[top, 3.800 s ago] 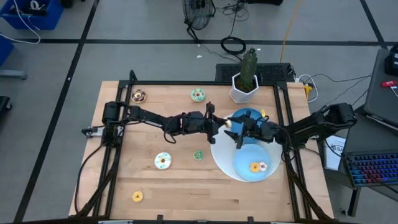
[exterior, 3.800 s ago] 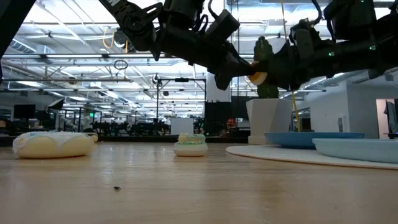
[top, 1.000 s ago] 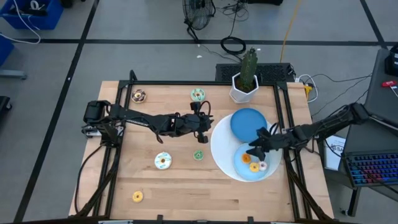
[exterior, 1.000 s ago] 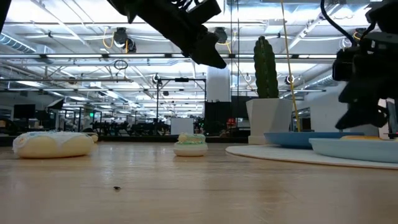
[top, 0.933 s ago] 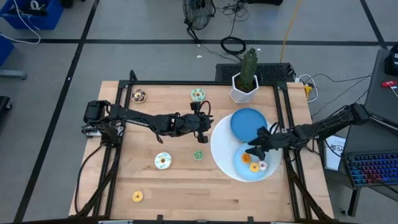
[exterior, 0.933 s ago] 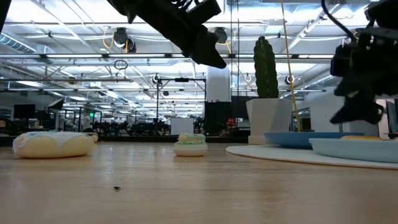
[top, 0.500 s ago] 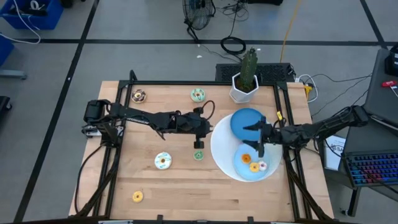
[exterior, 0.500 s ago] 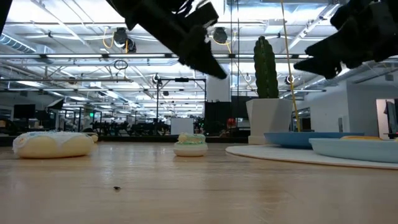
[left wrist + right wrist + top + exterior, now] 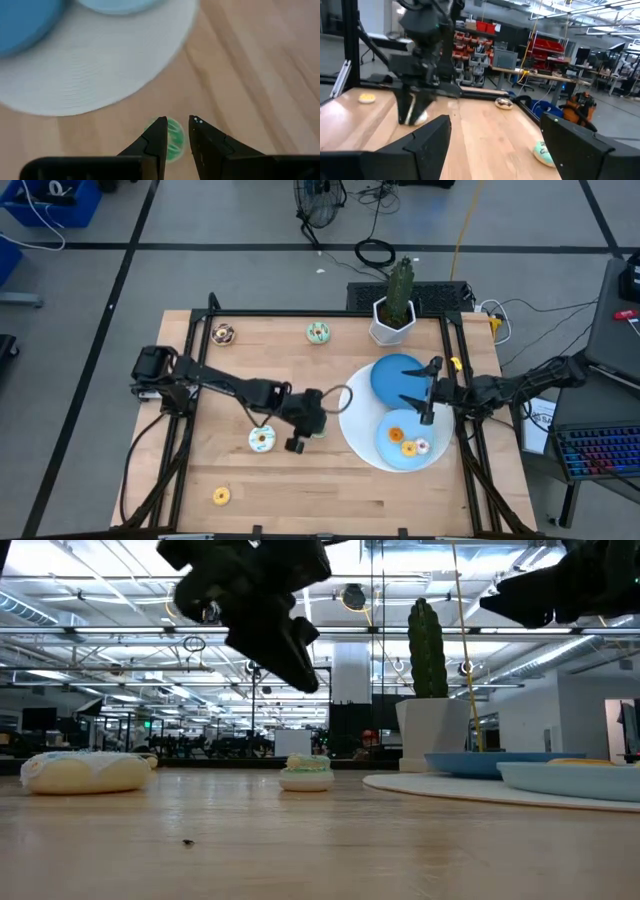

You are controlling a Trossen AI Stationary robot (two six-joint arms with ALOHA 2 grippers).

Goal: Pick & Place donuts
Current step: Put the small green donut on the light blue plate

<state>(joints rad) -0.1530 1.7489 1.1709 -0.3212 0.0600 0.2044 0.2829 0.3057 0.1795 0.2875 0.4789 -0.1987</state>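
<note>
1. The left gripper (image 9: 305, 430) has swung down from beside the white disc (image 9: 352, 430) to hang above the small green donut (image 9: 173, 138). Half a second ago it sat higher up the table, with that donut clear of it.
2. In the left wrist view its two fingers (image 9: 156, 137) stand only narrowly apart, the green donut showing in the gap below them, not gripped.
3. The right gripper (image 9: 428, 392) has pulled up and back from the light blue plate (image 9: 385, 448). It now hangs over the edge of the darker blue plate (image 9: 390, 370), fingers spread wide and empty.
4. An orange donut (image 9: 408, 448), a white one (image 9: 422, 447) and another orange one (image 9: 396, 433) lie on the light blue plate, just beside the right gripper.
5. A white-iced donut (image 9: 261, 439) lies just beside the left gripper. Well apart lie a yellow donut (image 9: 221, 496), a chocolate donut (image 9: 223, 333) and a mint donut (image 9: 318, 332), all unmoved.
</note>
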